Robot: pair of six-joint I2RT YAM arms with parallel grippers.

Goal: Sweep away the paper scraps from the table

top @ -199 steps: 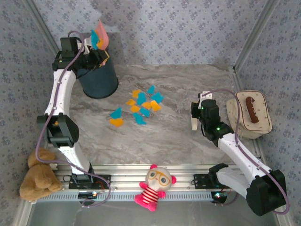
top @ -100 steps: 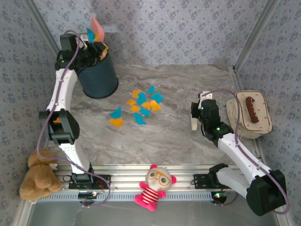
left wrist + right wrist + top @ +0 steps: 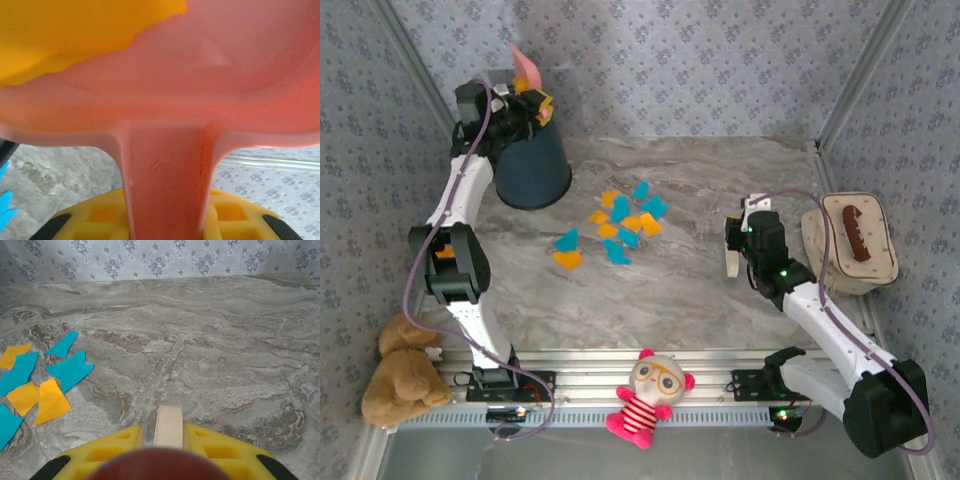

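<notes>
Judged partly done: left claw (image 3: 530, 100) grips the pink dustpan (image 3: 210, 100) at the dark bin (image 3: 532, 172). Right claw (image 3: 168, 440) is clamped on a cream tool (image 3: 168, 421). Many paper scraps (image 3: 617, 226) lie unswept on the table (image 3: 720, 185).

We mark wide open surface (image 3: 720, 190) right of and in front of the paper scraps (image 3: 617, 225); dark bin (image 3: 532, 172) blocks far-left corner, cream tray (image 3: 868, 272) hugs right edge.
</notes>
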